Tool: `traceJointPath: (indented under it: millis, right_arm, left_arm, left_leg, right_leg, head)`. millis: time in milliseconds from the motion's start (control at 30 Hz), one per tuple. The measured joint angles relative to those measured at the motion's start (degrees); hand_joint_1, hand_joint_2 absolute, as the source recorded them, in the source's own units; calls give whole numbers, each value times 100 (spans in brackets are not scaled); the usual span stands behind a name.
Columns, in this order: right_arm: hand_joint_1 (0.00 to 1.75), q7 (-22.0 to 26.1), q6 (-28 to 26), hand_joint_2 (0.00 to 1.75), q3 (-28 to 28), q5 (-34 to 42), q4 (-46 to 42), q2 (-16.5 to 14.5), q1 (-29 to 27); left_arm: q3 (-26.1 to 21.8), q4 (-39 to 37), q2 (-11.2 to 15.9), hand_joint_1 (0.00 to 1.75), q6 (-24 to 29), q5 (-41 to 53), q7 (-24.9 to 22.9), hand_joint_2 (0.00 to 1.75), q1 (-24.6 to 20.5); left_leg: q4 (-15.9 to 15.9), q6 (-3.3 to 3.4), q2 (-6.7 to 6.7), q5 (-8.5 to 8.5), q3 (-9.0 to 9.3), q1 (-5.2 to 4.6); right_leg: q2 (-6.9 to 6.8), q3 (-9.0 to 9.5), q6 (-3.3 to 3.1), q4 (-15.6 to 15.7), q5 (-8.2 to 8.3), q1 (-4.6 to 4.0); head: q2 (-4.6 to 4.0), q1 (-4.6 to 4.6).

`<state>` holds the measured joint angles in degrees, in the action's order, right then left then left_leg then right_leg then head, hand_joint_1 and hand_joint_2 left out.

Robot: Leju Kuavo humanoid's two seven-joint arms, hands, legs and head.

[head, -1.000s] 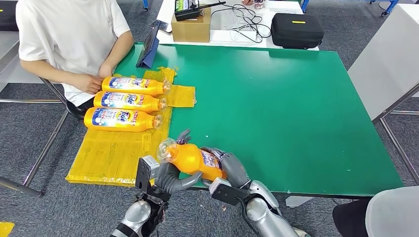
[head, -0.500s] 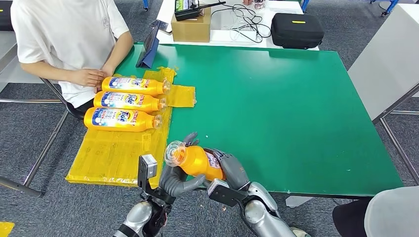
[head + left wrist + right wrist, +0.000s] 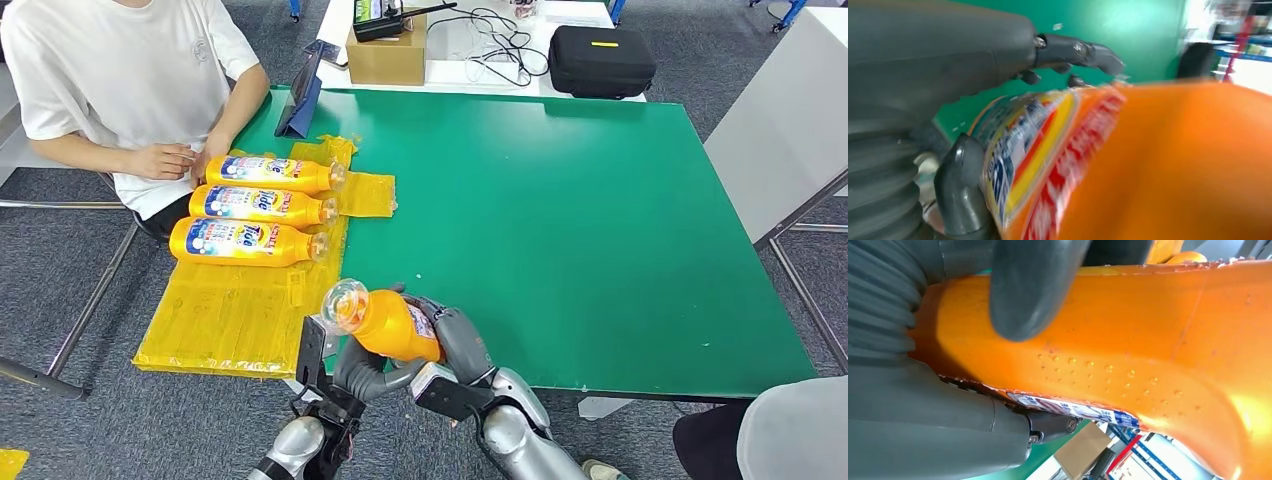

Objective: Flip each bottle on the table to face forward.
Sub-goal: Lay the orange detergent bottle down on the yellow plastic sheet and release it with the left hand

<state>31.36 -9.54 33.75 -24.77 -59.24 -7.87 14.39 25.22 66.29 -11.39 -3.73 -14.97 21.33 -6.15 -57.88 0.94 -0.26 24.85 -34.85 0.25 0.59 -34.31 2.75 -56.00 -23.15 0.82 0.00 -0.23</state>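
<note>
A green bench [image 3: 560,200] stands on grey carpet, with a white table behind it carrying a cardboard box [image 3: 387,55], a tangle of cables [image 3: 495,45] and a black case [image 3: 601,60]. A yellow mat [image 3: 235,310] covers the bench's left part and hangs past its near-left edge. On the mat lie three orange bottles side by side, caps pointing right, printed labels up: the far bottle [image 3: 275,173], the middle bottle [image 3: 262,205] and the near bottle [image 3: 245,241]. They lie close together, each touching or nearly touching the next. A person in a white shirt [image 3: 120,80] sits at the left side of the bench, one hand [image 3: 160,160] resting beside the base of the far bottle. A dark blue tablet stand [image 3: 300,100] leans near the mat's far corner.

At the bench's near edge, the right robot hand holds a fourth bottle [image 3: 385,322] lifted off the surface, tilted, with its clear cap toward the upper left. The left hand [image 3: 362,368] is open around it, fingers extended; in the left wrist view the label [image 3: 1033,150] faces the palm, blurred, with dark fingers [image 3: 1075,52] reaching over it. The right hand [image 3: 452,340] wraps the base end of the bottle; in the right wrist view its thumb [image 3: 1033,285] presses on the plain orange side, and a strip of label shows at the edge.
</note>
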Motion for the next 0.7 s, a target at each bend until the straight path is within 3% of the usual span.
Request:
traceJointPath:
  millis: [133, 167, 267, 300, 567, 600, 667, 700]
  right_arm:
    - [175, 0, 8, 175, 41, 3, -2, 0, 0]
    - [175, 0, 10, 175, 46, 4, -2, 0, 0]
    - [175, 0, 48, 175, 76, 27, -1, -2, 12]
    - [175, 0, 68, 175, 93, 37, 2, -5, 23]
    - [175, -20, 139, 175, 292, 66, 121, -101, 189]
    - [155, -27, 128, 175, 319, 50, 150, -110, 210]
    - [98, -38, 94, 175, 372, 8, 217, -127, 255]
    - [88, -44, 74, 175, 399, -22, 255, -139, 280]
  left_arm:
    - [5, -74, -14, 0, -30, -46, -14, 175, -6]
    - [8, -87, -15, 28, -34, -51, -15, 175, -9]
    - [11, -102, -15, 159, -129, -196, 50, 175, -12]
    - [11, -89, -15, 175, -166, -273, 104, 175, -9]
    - [-30, 403, -9, 175, -292, -1096, 238, 175, 184]
    - [-45, 453, -4, 175, -361, -1227, 205, 175, 208]
    - [-71, 524, 14, 175, -514, -1449, 161, 175, 243]
    - [-88, 544, 25, 175, -594, -1547, 138, 175, 255]
  left_leg:
    - [0, 0, 0, 0, 0, 0]
    - [0, 0, 0, 0, 0, 0]
    - [0, 0, 0, 0, -1, 0]
    - [0, 0, 0, 0, -1, 0]
    - [0, 0, 1, 0, -1, 1]
    - [0, 0, 1, 0, -1, 1]
    - [0, 0, 2, 0, -1, 1]
    - [0, 0, 2, 0, -1, 1]
  right_leg:
    - [0, 0, 0, 0, 0, 0]
    - [0, 0, 0, 0, 0, 0]
    - [0, 0, 0, 0, 0, 0]
    - [0, 0, 0, 0, 0, 0]
    - [0, -2, 0, -1, 0, -1]
    - [0, -2, 0, -1, 0, -1]
    - [1, -3, 0, 0, 0, 0]
    - [1, -3, 0, 0, 0, 0]
  head:
    - [0, 1]
    - [0, 1]
    - [0, 1]
    - [0, 1]
    - [0, -1]
    - [0, 0]
    - [0, 1]
    - [0, 0]
